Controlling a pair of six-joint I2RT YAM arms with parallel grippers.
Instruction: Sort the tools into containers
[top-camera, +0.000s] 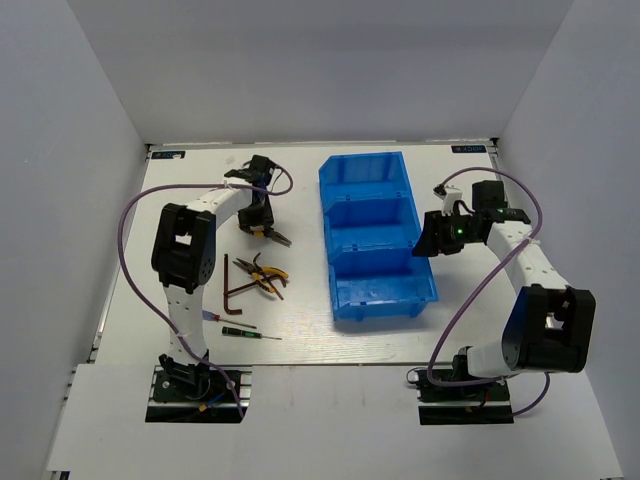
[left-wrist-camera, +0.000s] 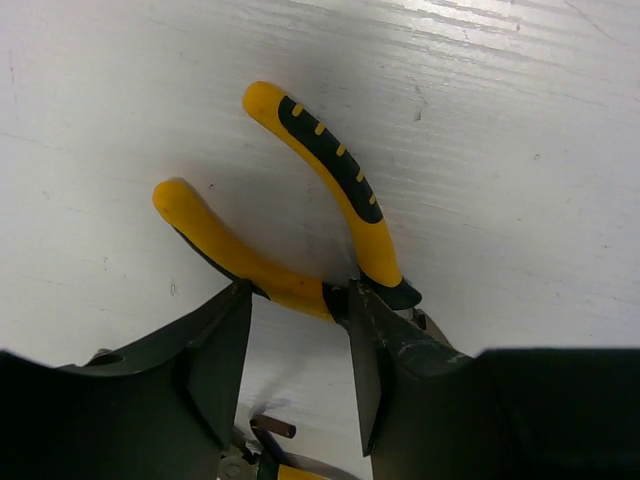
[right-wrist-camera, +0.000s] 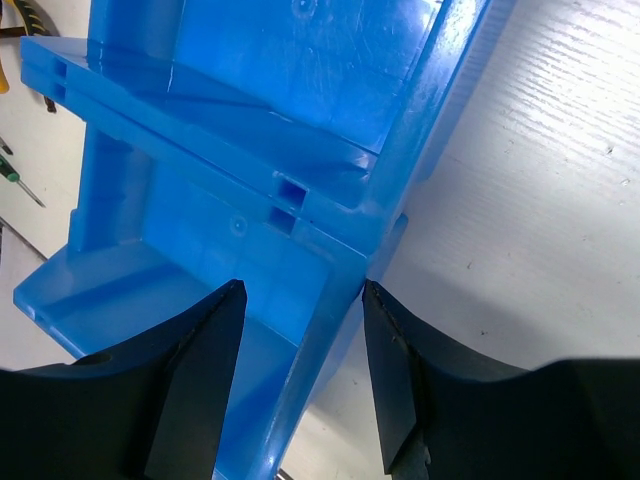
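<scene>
Two claws are busy with separate jobs. The left claw (left-wrist-camera: 298, 300) is partly open, its fingers (left-wrist-camera: 222, 350) straddling one yellow handle of a pair of pliers (left-wrist-camera: 335, 180) just short of the pivot. It has not closed on the handle, and the pliers lie flat on the white table (left-wrist-camera: 520, 150), left of the bin in the top view. Taking a single handle near the hinge looks sensible to me, since the two handles splay too far apart to span together.

The right claw (right-wrist-camera: 300, 295) is likewise released. One finger hangs inside and one outside the right-hand wall of the blue bin (right-wrist-camera: 200, 200), near the divider between the middle and nearest compartments. This reads as a stance to steady the bin, though I cannot tell whether the fingers touch the wall. All three compartments look bare from above.

Lower left of the bin lie the second pliers (top-camera: 264, 276), two hex keys (top-camera: 227, 280) and, nearer the bottom of the frame, two screwdrivers (top-camera: 250, 333). All are well apart from the bin. The bin's tall left wall stands between the pliers and any compartment, so a lift must clear it.
</scene>
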